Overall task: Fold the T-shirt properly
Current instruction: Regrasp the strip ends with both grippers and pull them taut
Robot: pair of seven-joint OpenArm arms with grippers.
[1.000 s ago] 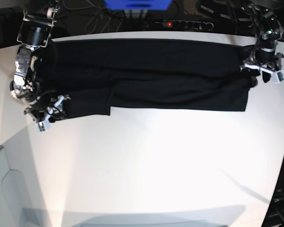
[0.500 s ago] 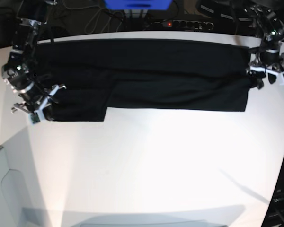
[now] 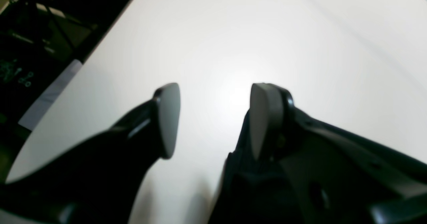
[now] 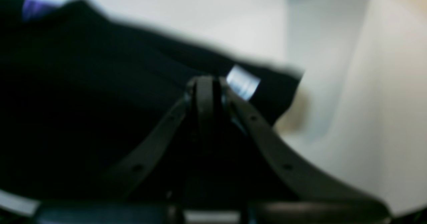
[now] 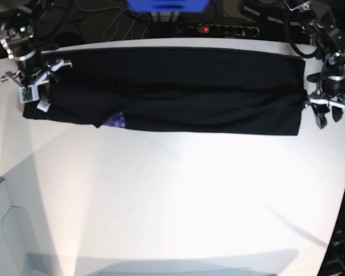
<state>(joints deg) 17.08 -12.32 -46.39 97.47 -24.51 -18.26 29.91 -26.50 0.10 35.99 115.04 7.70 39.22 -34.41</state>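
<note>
T-shirt [image 5: 178,92] lies as long band across far surface [image 5: 178,201]. Right gripper [image 4: 208,84] jaws pinched on its edge; left gripper [image 3: 213,117] jaws apart, empty. Judgement: carry cloth low and taut.

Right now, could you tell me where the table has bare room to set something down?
The white table is bare all along the T-shirt's near hem. The far strip is crowded: the shirt spans it, with the right tool and left tool at its ends.

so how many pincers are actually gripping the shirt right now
1. The right pincer is shut on the T-shirt at its tag end. The left pincer is open over bare table, holding nothing.
</note>
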